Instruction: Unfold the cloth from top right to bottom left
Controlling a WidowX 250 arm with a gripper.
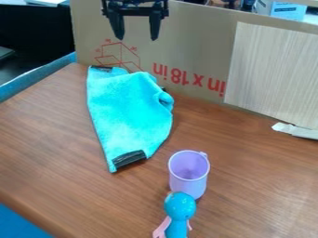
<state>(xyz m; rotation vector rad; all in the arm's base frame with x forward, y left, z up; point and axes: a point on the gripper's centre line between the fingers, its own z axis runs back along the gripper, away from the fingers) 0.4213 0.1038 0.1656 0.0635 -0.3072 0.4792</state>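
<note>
The gripper (136, 33) hangs at the top of the view, in front of the cardboard panel and above the cloth's far end. Its two fingers are spread apart with nothing between them. Below it the turquoise cloth (127, 111) lies on the table, partly folded, with a bunched, curled fold along its right side. A black strip crosses its near tip, and a dark patch shows at its far left corner. The gripper does not touch the cloth.
A purple cup (188, 175) stands to the cloth's lower right, with a blue-headed toy figure (180, 207) just in front. A cardboard panel (192, 51) borders the wooden table's (56, 139) back. A white strip (295, 130) lies at the right edge.
</note>
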